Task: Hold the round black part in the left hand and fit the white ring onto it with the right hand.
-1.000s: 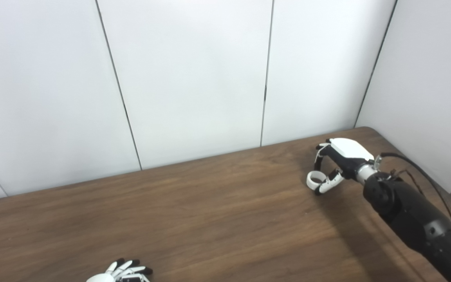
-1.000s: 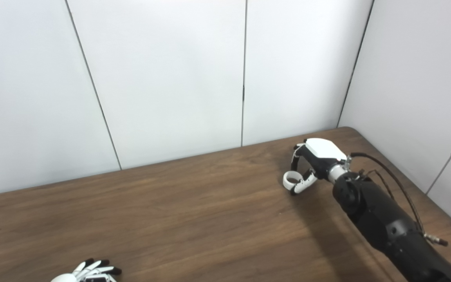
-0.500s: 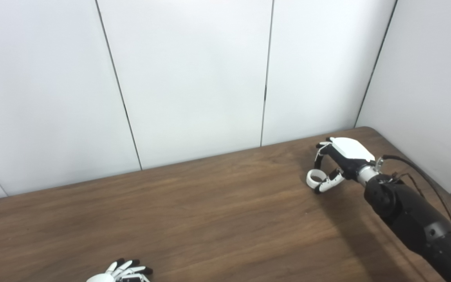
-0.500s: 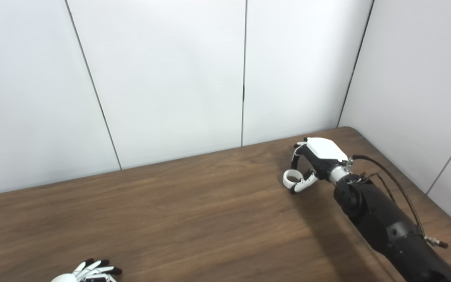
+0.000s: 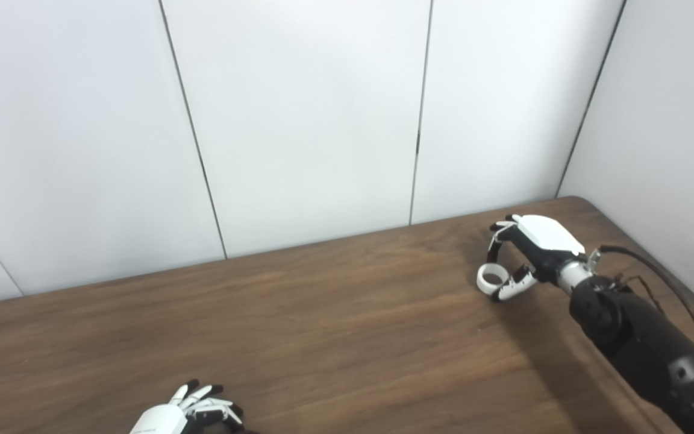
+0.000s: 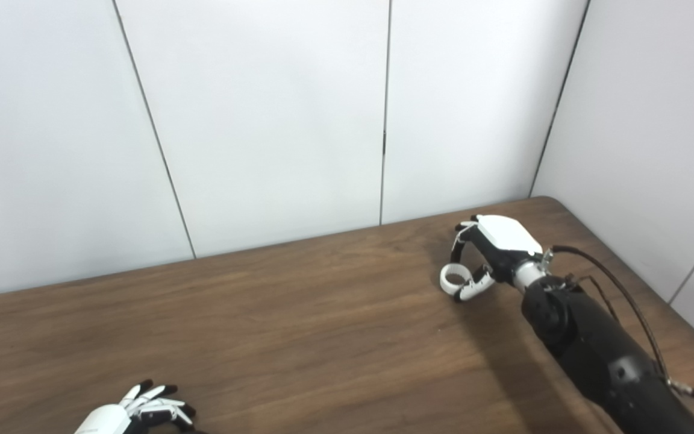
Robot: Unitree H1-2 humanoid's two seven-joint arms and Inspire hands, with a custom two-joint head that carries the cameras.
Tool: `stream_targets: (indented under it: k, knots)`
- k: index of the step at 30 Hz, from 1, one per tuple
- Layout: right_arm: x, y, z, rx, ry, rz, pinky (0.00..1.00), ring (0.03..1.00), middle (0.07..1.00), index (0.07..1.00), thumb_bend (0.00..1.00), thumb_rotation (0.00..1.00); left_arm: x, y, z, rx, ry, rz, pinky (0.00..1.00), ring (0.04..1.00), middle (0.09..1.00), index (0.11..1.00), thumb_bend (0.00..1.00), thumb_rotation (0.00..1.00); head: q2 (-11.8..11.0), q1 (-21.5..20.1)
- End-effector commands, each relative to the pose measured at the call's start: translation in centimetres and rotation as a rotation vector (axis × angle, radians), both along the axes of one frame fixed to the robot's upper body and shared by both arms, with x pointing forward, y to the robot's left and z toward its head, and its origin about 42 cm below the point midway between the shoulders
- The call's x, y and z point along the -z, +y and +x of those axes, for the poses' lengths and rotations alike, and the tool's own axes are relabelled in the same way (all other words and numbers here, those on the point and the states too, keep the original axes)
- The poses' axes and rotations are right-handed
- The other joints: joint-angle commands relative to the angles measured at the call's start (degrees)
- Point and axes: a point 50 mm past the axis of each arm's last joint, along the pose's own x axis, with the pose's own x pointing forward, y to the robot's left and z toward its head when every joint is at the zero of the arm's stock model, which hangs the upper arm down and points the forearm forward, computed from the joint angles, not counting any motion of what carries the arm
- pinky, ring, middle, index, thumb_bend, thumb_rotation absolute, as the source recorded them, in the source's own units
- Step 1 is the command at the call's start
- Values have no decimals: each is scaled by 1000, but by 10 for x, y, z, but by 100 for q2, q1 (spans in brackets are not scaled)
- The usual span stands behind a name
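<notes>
White ring pinched between thumb and fingers of right hand, held low over far right part of wooden table. Left hand seen at bottom edge, fingers curled; grip state cannot be told. Black part not seen.

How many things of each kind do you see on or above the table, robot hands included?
White ring: 1
Robot hands: 2, the right hand and the left hand
Round black part: 0 clearly visible
Total: 3
</notes>
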Motion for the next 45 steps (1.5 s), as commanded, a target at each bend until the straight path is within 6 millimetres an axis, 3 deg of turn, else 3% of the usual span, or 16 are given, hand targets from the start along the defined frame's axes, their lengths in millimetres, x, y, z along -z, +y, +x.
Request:
stream_targets:
  k: [1,15,20,24,31,45]
  knots:
    - [-10,13,0,-37,-51,28,915,957,880,478,520,123,-3,1,8,-8,-28,26,1000,914,804,481,518,40,33,31]
    - [-42,47,-26,-125,-161,58,908,949,879,478,519,126,8,-13,19,-11,-45,34,1000,929,817,481,519,41,251,590]
    - [-39,65,-44,-172,-158,95,915,949,870,478,520,126,16,-18,20,-17,-35,34,1000,923,816,481,519,42,402,872]
    - [-25,83,-61,-213,-164,149,949,953,875,477,520,125,22,-22,21,-34,-54,23,1000,935,819,481,519,43,490,1005]
    - [-4,108,-83,-305,-177,210,893,948,873,476,519,126,24,-26,25,-37,-79,29,1000,946,829,480,519,44,665,1101]
    - [-25,151,-85,-429,-208,279,986,977,893,475,518,128,21,-34,30,-33,-100,36,1000,945,823,480,519,45,917,1170]
